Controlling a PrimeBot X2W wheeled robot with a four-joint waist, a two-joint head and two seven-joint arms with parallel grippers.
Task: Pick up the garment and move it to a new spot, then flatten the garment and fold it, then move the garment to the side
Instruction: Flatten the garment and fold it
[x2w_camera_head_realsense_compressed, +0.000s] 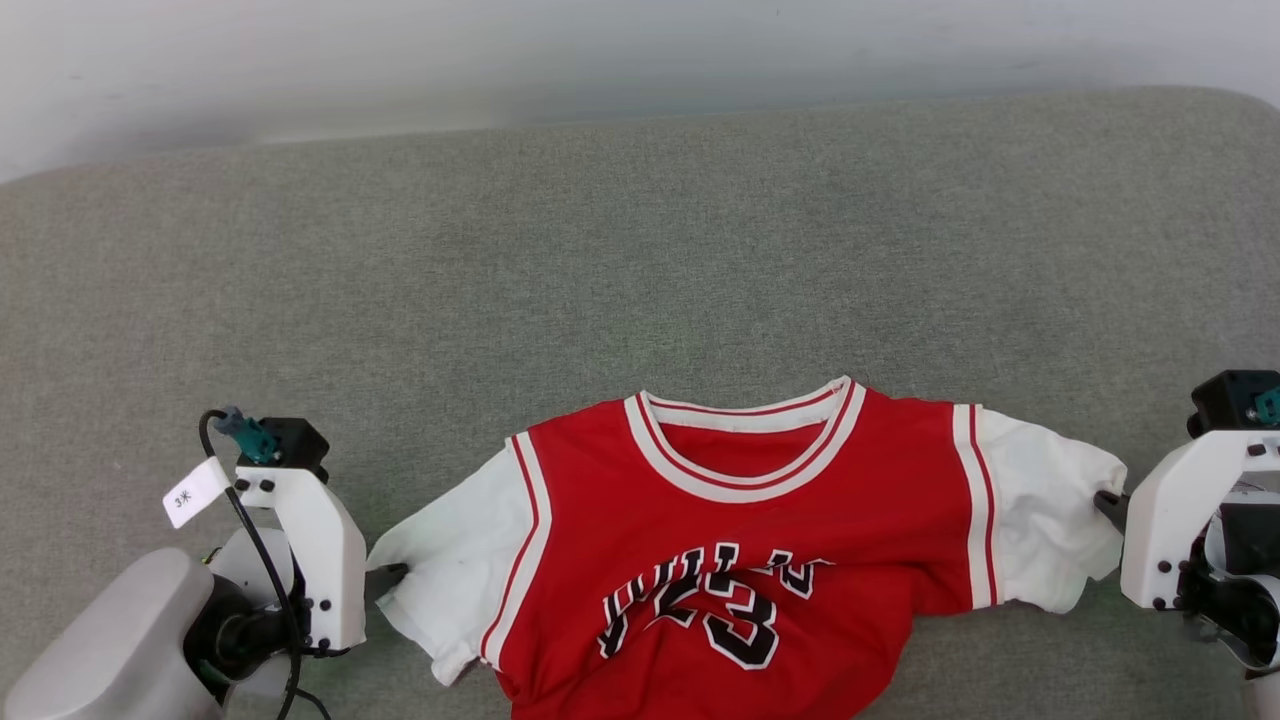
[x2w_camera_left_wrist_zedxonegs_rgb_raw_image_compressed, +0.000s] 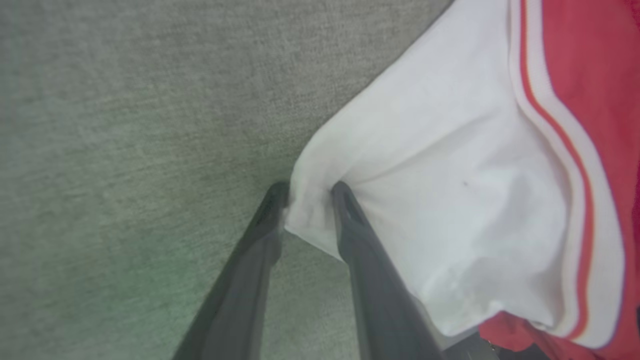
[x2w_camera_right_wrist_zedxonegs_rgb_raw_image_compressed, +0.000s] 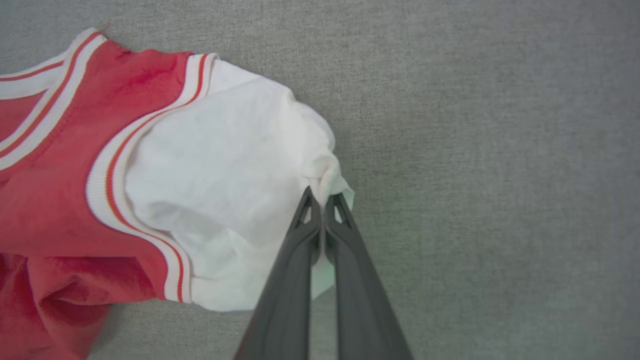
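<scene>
The garment (x2w_camera_head_realsense_compressed: 720, 560) lay front-up on the grey worktop (x2w_camera_head_realsense_compressed: 640, 250). My right pincer (x2w_camera_right_wrist_zedxonegs_rgb_raw_image_compressed: 323, 197) was clamped on one white sleeve's edge. My left pincer (x2w_camera_left_wrist_zedxonegs_rgb_raw_image_compressed: 310, 195) gaped, straddling the other's hem. I judged it best to close squarely, then pull outward evenly.

1. One garment (x2w_camera_head_realsense_compressed: 720, 560), near centre.
2. Two white sleeves: left sleeve (x2w_camera_head_realsense_compressed: 450, 545), right sleeve (x2w_camera_head_realsense_compressed: 1045, 520).
3. Two grippers: left gripper (x2w_camera_left_wrist_zedxonegs_rgb_raw_image_compressed: 310, 192), right gripper (x2w_camera_right_wrist_zedxonegs_rgb_raw_image_compressed: 324, 200).
4. One grey cushioned surface (x2w_camera_head_realsense_compressed: 640, 250).
5. One white tag (x2w_camera_head_realsense_compressed: 195, 492), near left, probably paper.
</scene>
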